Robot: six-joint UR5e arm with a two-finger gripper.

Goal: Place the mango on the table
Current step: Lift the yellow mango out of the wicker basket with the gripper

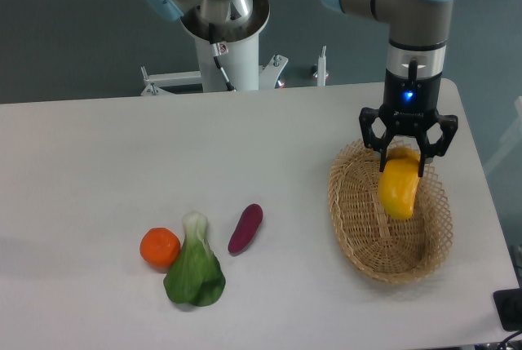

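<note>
The mango (398,188) is a smooth yellow-orange oblong fruit hanging upright from my gripper (403,160). The black fingers are shut on its top end. It is held above the inside of the oval wicker basket (359,228) at the right of the white table (122,162). I cannot tell whether the mango's lower end touches the basket floor.
A round orange (159,247), a green bok choy (195,272) and a small purple eggplant (245,228) lie at the front left of the table. The robot's base (228,32) stands behind the far edge. The table's right edge is close to the basket.
</note>
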